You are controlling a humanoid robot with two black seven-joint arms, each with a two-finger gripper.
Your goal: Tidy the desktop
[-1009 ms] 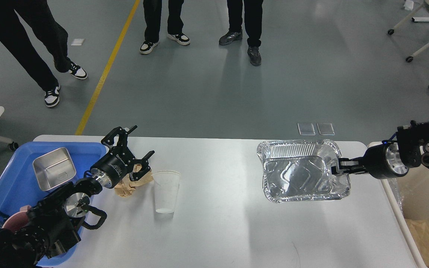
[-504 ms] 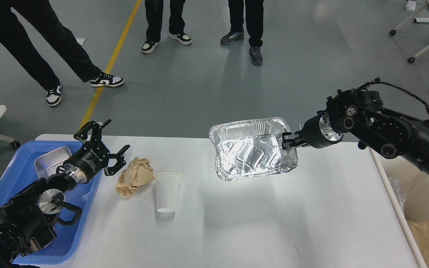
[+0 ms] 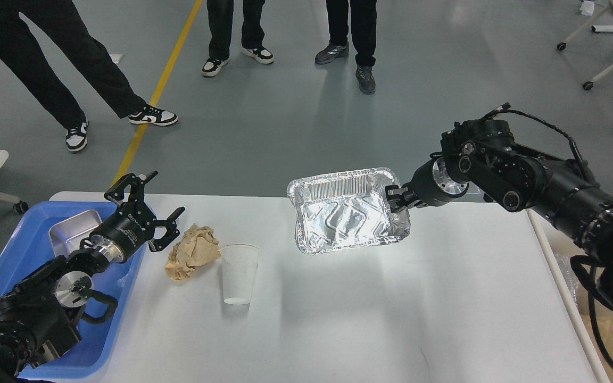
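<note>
The white desktop (image 3: pixel 370 314) fills the lower view. My right gripper (image 3: pixel 395 196) is shut on the right rim of an empty foil tray (image 3: pixel 338 215) and holds it tilted above the desktop's middle back. My left gripper (image 3: pixel 149 205) is open and empty, above the blue tray's right edge, just left of a crumpled brown paper ball (image 3: pixel 192 250). A clear plastic cup (image 3: pixel 238 274) lies on its side on the desktop right of the paper ball.
A blue plastic tray (image 3: pixel 14 260) at the left holds a steel box (image 3: pixel 67 234). A beige bin (image 3: pixel 610 330) with brown paper stands off the desktop's right edge. Several people stand on the floor behind the desktop.
My right arm has carried the foil tray from the right side left toward the middle. My left gripper has drawn back left, away from the paper ball, and stays open.
</note>
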